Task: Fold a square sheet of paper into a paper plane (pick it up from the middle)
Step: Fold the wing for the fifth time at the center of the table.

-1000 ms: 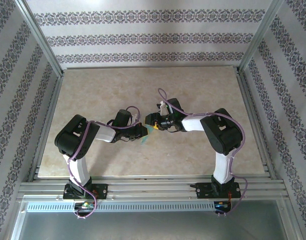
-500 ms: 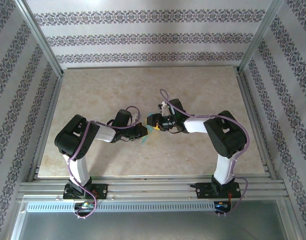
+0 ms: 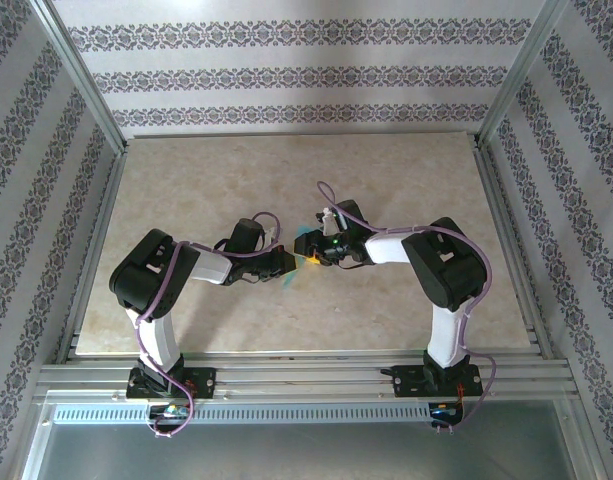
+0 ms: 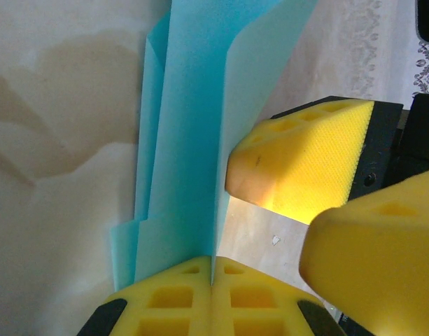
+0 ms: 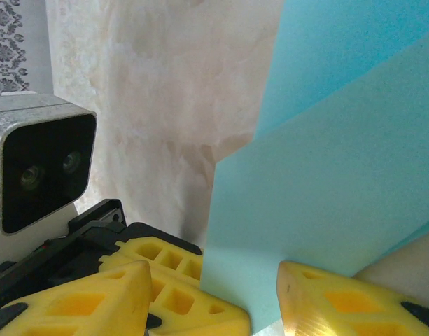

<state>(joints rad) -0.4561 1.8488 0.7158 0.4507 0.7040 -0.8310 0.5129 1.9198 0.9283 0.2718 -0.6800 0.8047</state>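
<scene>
My left gripper [image 4: 212, 276] is clamped shut on the half-folded paper sheet [image 4: 186, 126], upright over the middle of the table [image 3: 186, 200]. My right gripper [image 5: 213, 283] stands half open beside one flap. Closing it crooked could skew the crease or tear the sheet.

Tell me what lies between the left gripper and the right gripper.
The folded turquoise paper: the left gripper pinches it, and the right gripper stands open beside its flap. The left wrist view shows this.

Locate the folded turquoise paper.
Top view: the folded turquoise paper is at the table's middle, pinched in the shut left claw, its free flap beside the open right claw.
</scene>
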